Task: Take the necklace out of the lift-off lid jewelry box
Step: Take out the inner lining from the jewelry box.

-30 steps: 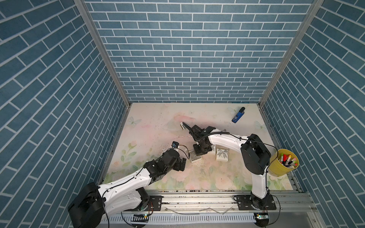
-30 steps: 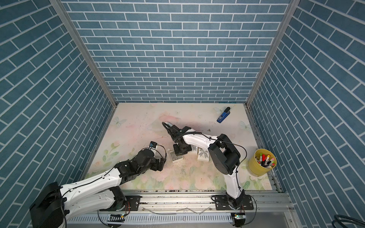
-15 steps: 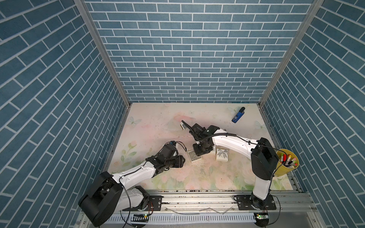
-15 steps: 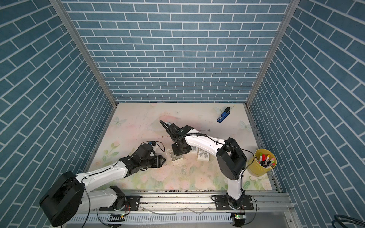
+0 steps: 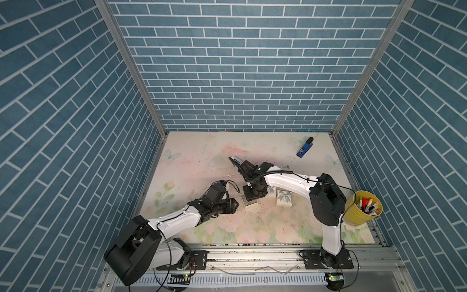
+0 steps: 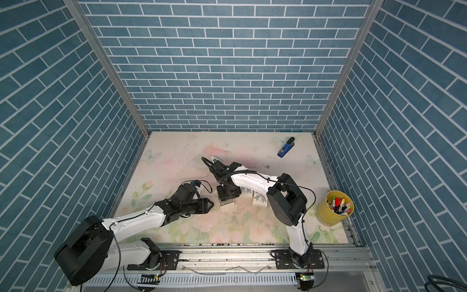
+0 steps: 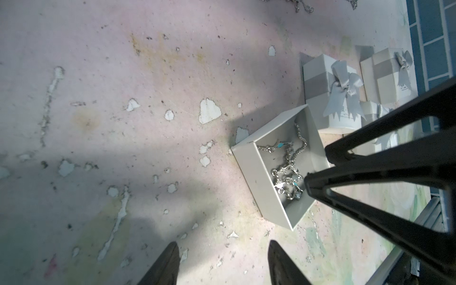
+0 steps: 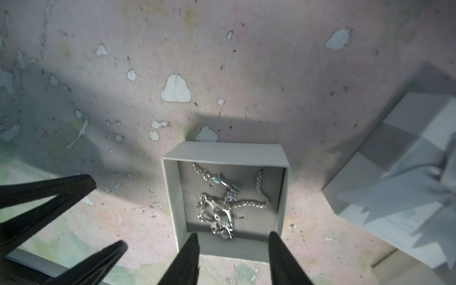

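Now, in both top views the open jewelry box (image 5: 250,202) sits under the right gripper (image 5: 254,193), with the left gripper (image 5: 234,205) just beside it. In the left wrist view, the left fingers (image 7: 170,266) are apart and hold nothing; the necklace (image 7: 288,170) lies inside the box. In the right wrist view, the right fingers (image 8: 192,256) are apart and empty, above the box's near wall. The box stands open, so I think grabbing comes next: go down and pinch the necklace. It is a bunched heap, longest from far wall to near wall.
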`<state>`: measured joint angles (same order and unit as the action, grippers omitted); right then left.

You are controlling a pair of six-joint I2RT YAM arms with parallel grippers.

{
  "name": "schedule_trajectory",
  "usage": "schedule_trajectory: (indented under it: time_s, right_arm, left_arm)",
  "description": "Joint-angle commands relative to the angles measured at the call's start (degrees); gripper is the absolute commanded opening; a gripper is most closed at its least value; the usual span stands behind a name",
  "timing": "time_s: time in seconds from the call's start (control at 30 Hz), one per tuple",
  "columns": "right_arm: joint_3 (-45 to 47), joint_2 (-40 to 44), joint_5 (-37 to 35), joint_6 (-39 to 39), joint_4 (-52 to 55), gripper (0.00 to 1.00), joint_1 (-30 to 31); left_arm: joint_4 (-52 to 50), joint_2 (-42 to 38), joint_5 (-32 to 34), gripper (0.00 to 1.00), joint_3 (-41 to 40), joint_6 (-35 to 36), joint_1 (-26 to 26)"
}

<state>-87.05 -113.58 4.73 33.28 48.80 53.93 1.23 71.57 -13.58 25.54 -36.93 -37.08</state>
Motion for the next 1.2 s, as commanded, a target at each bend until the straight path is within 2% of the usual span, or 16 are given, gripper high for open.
schedule_trajectory:
  time_s: [0.0, 0.17, 0.43, 0.5, 0.67, 0.9, 1.17]
  right_arm:
    - [-1.98, -1.87, -0.07, 1.71, 0.80, 0.53, 0.36]
    - [-2.60, -3.55, -1.09, 1.27, 1.22, 0.60, 0.54]
    - [-0.72, -6.89, -1.96, 1.56, 0.31, 0.57, 0.56]
    - [-0.37, -7.33, -1.73, 1.66, -0.23, 0.52, 0.75]
    - [0.29, -7.23, -1.35, 1.62, -1.19, 0.33, 1.00]
    - [2.76, -5.74, -0.60, 2.22, -3.12, 0.19, 1.44]
    - [4.52, -1.89, -1.13, 2.84, -3.80, 0.04, 1.66]
  left_arm:
    - [0.65, -0.53, 0.26, 0.59, -0.62, -0.27, 0.25]
    - [1.40, -0.42, 0.31, 0.58, -0.90, -0.29, 0.25]
    - [2.57, 0.32, 0.11, 0.58, -1.22, -0.23, 0.25]
    - [2.85, 0.44, -0.04, 0.58, -1.35, -0.21, 0.25]
    - [3.62, 0.71, -1.02, 0.58, -1.10, -0.96, 0.25]
    - [9.22, 1.35, -3.31, 0.57, -2.57, -4.48, 0.25]
    - [16.90, 5.51, -6.05, 0.54, -3.54, -7.70, 0.25]
